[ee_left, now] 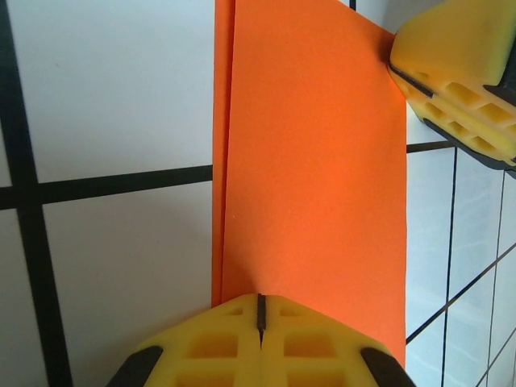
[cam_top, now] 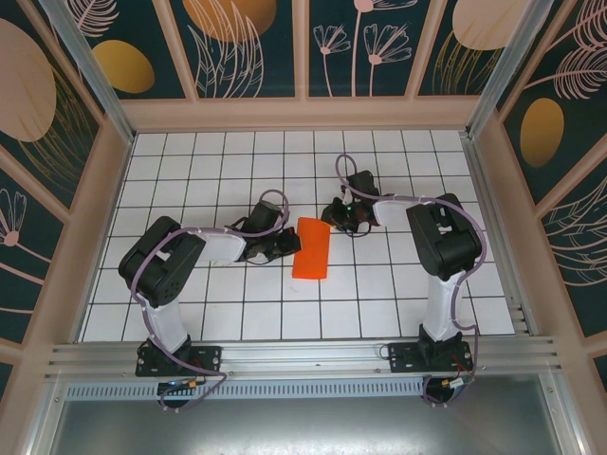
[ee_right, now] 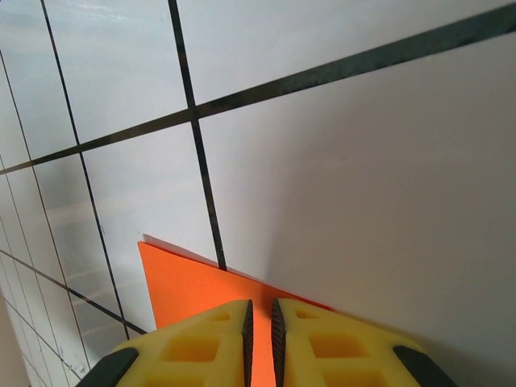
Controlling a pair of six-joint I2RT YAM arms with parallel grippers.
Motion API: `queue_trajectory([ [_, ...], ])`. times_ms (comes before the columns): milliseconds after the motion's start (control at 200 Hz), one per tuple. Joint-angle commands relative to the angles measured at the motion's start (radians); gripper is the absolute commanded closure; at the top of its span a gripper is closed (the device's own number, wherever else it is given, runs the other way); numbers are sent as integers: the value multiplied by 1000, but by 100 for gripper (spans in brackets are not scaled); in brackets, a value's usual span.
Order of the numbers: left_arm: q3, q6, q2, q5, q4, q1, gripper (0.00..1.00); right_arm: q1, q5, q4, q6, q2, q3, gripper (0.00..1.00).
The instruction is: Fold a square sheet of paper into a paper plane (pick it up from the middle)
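From above, the orange paper (cam_top: 311, 248) lies flat on the white tiled table (cam_top: 190, 171), in the middle between the two arms. It is folded into a long strip. The left claw (cam_top: 283, 246) touches its left edge. The right claw (cam_top: 334, 220) sits at its far right corner.

From the left arm's camera, the left claw (ee_left: 260, 322) is shut tight, its yellow tips on the near edge of the paper (ee_left: 314, 161). A fold line runs along the left side. The other claw's yellow tip sits at the far corner.

From the right arm's camera, the right claw (ee_right: 260, 330) is almost closed, with just a thin slit. A corner of the paper (ee_right: 193, 282) slips under it. I cannot tell if it pinches the paper.

I think the paper is very light, thin and bendy. It could slide, wrinkle or tear. It is best pinched at an edge or corner while the other claw presses it down.
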Motion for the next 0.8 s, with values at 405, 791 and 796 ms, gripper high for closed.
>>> queue_trajectory([
  [405, -43, 28, 28, -66, -183, -1, 100, -18, -9, -62, 17, 2, 90, 80],
  [791, -48, 28, 27, -64, -182, 0, 100, -15, 27, 18, 64, 45, -33, 80],
  [796, -48, 28, 28, -63, -182, 0, 100, -15, 27, 19, 65, 46, -35, 80],
])
